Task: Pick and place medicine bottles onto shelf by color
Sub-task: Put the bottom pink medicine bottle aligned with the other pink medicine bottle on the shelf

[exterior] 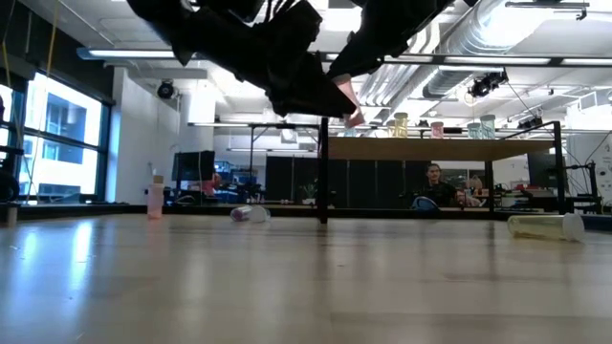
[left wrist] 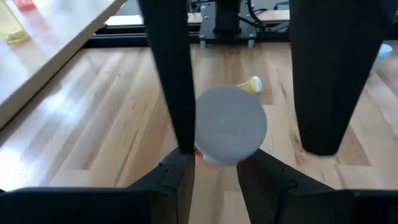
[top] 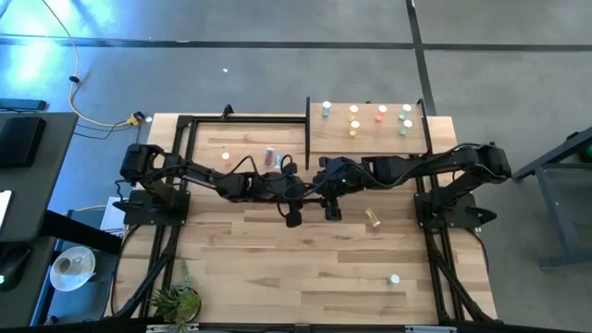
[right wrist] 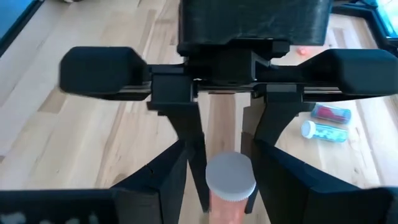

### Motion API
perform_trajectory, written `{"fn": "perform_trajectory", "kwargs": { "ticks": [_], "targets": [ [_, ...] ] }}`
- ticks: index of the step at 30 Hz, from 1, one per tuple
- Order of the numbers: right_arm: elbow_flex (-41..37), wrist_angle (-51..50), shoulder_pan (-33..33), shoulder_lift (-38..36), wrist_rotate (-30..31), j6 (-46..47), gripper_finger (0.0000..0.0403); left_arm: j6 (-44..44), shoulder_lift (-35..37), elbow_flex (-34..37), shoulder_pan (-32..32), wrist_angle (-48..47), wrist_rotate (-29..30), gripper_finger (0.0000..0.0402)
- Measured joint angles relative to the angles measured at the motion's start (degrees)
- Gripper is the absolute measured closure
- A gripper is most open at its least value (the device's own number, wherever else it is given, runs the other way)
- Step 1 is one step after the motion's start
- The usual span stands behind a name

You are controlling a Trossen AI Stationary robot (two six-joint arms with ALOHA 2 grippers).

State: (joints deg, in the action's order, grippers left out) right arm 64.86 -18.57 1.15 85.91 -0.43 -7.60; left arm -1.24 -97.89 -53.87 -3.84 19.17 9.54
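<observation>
Left gripper is sitting just left of centre in the high view, clamping tight on a red medicine bottle. Its two fingers are pressing the bottle's sides just under the cap.

Right gripper is sitting immediately to the right of it, nose to nose. Its jaws are standing part open, straddling the same bottle without visibly touching it.

The bottle is hanging in the air above mid-table, clear of the planks. It is showing as a small pink spot below the dark arm mass in the upper middle of the low view.

Both wrist cameras are looking down onto its cap, so the long axis is running roughly upright, cap uppermost. The body is running away beneath the cap. Exact tilt I cannot tell.

It is looking like this: broad round pale cap, short translucent red-pink cylinder below, at least about as wide as a finger.

On the tabletop, a yellow bottle is lying on its side right of the grippers. Another small bottle is sitting alone at lower right.

Above and left of the grippers in the high view, a red bottle and a blue bottle are lying side by side.

Farthest off, the shelf is filling the upper middle of the high view. A row of white-capped bottles is standing along its upper part.
</observation>
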Motion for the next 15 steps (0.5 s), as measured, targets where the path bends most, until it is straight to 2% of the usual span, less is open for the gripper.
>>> {"fn": "perform_trajectory", "kwargs": {
  "ticks": [4, 15],
  "targets": [
    [0.00, -0.38, 0.02, -0.01, 0.04, -0.06, 0.0233, -0.02, 0.00, -1.60, 0.04, -3.38, 0.13, 0.0300],
    [0.48, -1.99, 0.02, -0.19, 0.38, -0.41, 0.0233, 0.63, 0.00, -1.68, 0.04, -4.26, 0.31, 0.0300]
  ]
}}
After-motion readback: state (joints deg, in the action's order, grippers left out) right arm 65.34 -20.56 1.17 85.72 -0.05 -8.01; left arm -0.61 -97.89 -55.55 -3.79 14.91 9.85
